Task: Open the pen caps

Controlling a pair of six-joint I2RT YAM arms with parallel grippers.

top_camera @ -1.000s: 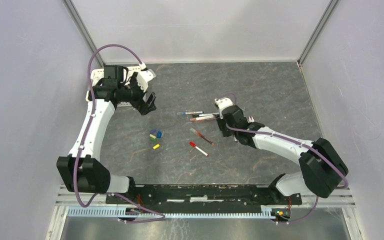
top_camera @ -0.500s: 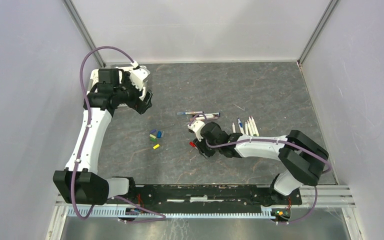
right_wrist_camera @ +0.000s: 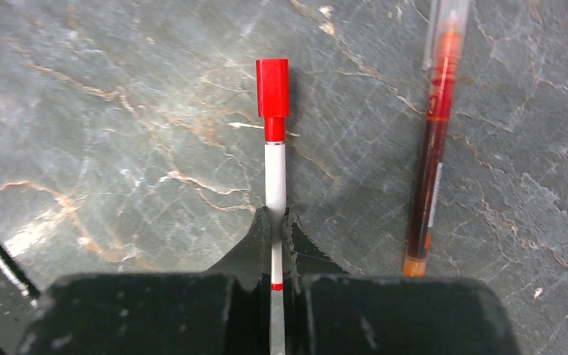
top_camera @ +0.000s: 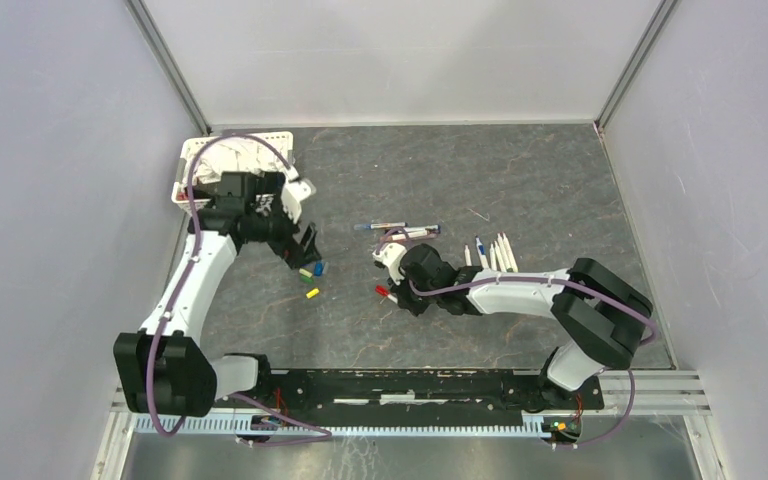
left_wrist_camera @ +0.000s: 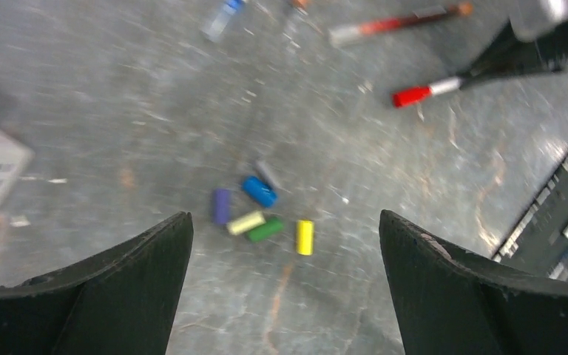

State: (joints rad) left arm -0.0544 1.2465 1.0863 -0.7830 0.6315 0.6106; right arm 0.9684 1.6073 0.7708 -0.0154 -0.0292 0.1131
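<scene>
One red-capped pen [right_wrist_camera: 274, 166] sits clamped in the right pincer [right_wrist_camera: 274, 223].

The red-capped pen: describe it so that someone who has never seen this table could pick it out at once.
On the grey marbled table, look near the middle, where the right claw is shut on a pen's white barrel. That is the red-capped pen. Its solid bright red cap sets it apart from the darker red pen beside it, which has a clear cap.
</scene>
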